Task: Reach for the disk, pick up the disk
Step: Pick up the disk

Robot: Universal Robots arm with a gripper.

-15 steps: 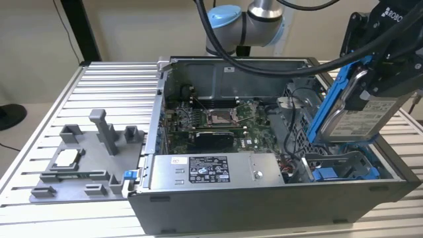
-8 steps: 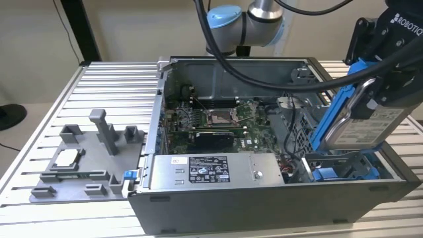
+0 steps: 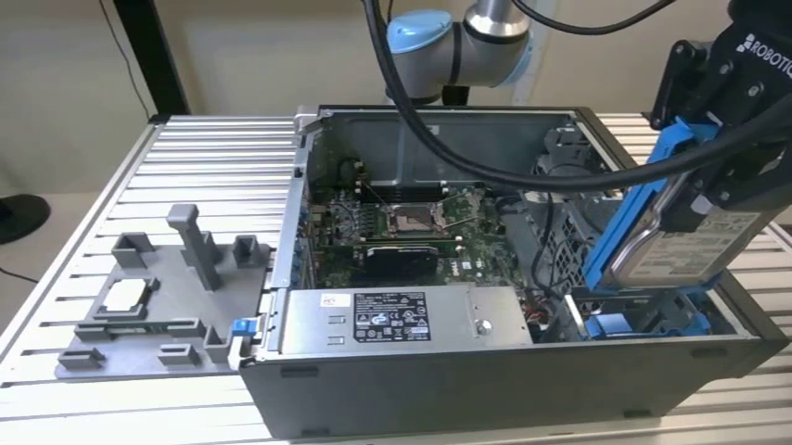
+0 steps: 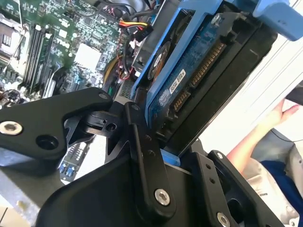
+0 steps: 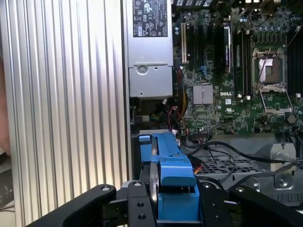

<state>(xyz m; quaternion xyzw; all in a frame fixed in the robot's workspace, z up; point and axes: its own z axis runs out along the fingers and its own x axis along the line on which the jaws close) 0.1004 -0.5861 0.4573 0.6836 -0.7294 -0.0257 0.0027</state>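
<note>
The disk point(image 3: 687, 252) is a silver-grey hard drive with a white label and a blue bracket point(image 3: 629, 215) along its edges. It hangs tilted on edge above the right end of the open computer case point(image 3: 495, 371) in the exterior view. My black gripper point(image 3: 718, 171) is shut on it from above. In the second wrist view the disk point(image 4: 189, 80) shows its blue circuit-board underside, clamped between the fingers point(image 4: 142, 142). The first wrist view looks along the disk's blue bracket edge point(image 5: 170, 175), where the gripper point(image 5: 173, 204) pinches it from both sides.
Below lies the motherboard point(image 3: 409, 222) with loose cables, and a grey metal box point(image 3: 396, 320) with a sticker sits at the case front. A blue drive bay point(image 3: 644, 323) is under the disk. A grey fixture point(image 3: 161, 297) stands on the ribbed table. A person's arm point(image 4: 255, 142) is nearby.
</note>
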